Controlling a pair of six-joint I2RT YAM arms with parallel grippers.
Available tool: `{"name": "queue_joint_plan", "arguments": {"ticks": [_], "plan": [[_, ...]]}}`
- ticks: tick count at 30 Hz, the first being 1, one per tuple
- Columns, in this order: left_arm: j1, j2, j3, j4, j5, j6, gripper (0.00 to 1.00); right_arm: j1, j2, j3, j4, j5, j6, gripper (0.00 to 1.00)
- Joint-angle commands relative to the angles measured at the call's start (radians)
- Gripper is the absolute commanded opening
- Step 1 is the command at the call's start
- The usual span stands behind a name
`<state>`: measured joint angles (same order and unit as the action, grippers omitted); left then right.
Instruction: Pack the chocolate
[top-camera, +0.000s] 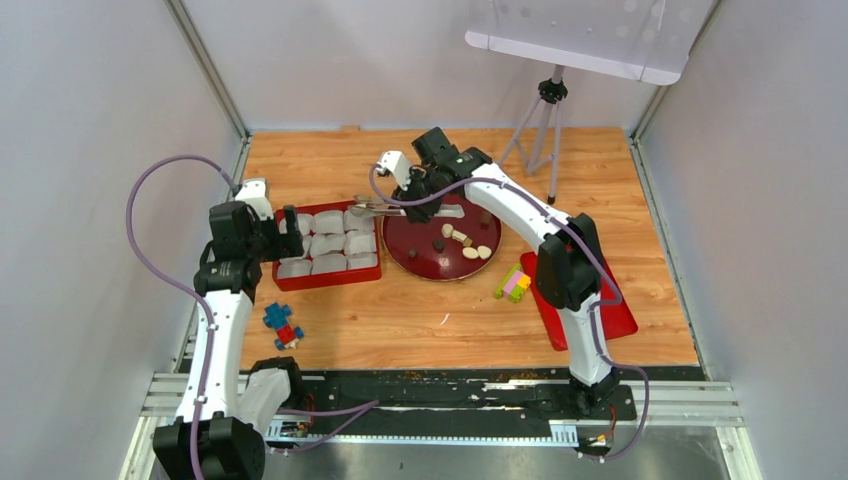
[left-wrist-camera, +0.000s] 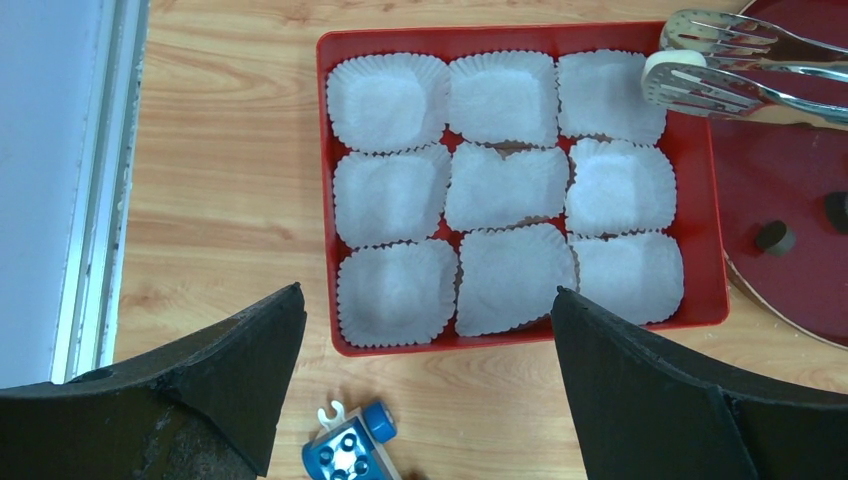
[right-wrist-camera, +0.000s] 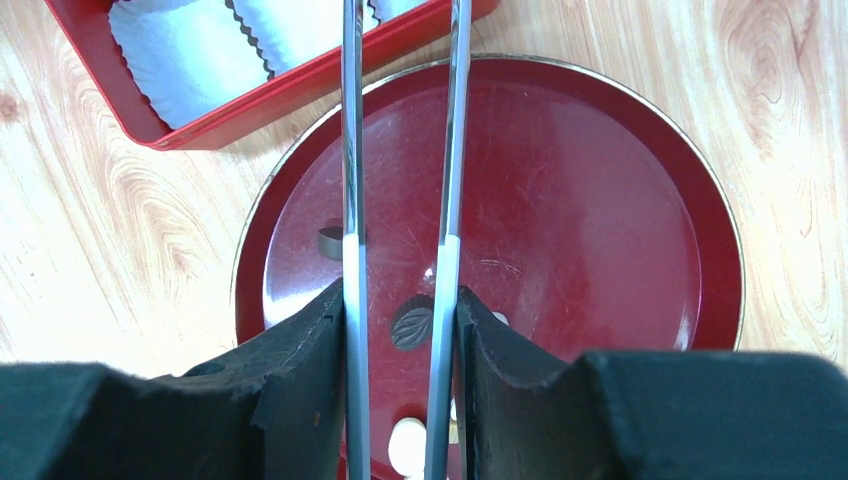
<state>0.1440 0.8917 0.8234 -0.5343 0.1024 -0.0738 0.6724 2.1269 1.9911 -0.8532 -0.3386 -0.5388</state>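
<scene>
Several pale and dark chocolates (top-camera: 460, 237) lie on a dark red round plate (top-camera: 410, 250). My right gripper (top-camera: 418, 205) is shut on metal tongs (top-camera: 385, 210), whose tips reach left to the red tray's (top-camera: 330, 281) right edge. In the left wrist view the tong tips (left-wrist-camera: 720, 90) pinch a pale cream chocolate (left-wrist-camera: 682, 64) over the tray's (left-wrist-camera: 520, 340) far right corner. The tray holds white paper cups, all empty. In the right wrist view my gripper (right-wrist-camera: 400, 295) clamps the tongs (right-wrist-camera: 352, 200) above a dark leaf chocolate (right-wrist-camera: 412, 325). My left gripper (left-wrist-camera: 428, 292) is open and empty, above the tray's left edge.
A blue toy block (top-camera: 282, 325) lies near the left arm and also shows in the left wrist view (left-wrist-camera: 350, 450). A multicoloured block (top-camera: 514, 283) sits right of the plate. A flat red lid (top-camera: 615, 315) lies under the right arm. A tripod (top-camera: 540, 125) stands at the back.
</scene>
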Motion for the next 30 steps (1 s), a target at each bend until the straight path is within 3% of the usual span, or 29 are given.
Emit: {"name": "queue_joint_plan", "arguments": {"ticks": [1, 10, 19, 30], "plan": [[0.004, -0.003, 0.01, 0.047, 0.026, -0.019, 1.0, 0.016, 0.024, 0.078, 0.048, -0.003, 0.017, 0.11], [0.005, 0.0, 0.006, 0.053, 0.041, -0.025, 1.0, 0.032, 0.083, 0.107, 0.061, 0.063, -0.003, 0.14], [0.006, -0.002, -0.005, 0.065, 0.048, -0.027, 1.0, 0.044, 0.093, 0.11, 0.061, 0.068, 0.003, 0.32], [0.006, 0.003, -0.016, 0.077, 0.072, -0.036, 1.0, 0.048, 0.078, 0.11, 0.065, 0.082, 0.015, 0.41]]}}
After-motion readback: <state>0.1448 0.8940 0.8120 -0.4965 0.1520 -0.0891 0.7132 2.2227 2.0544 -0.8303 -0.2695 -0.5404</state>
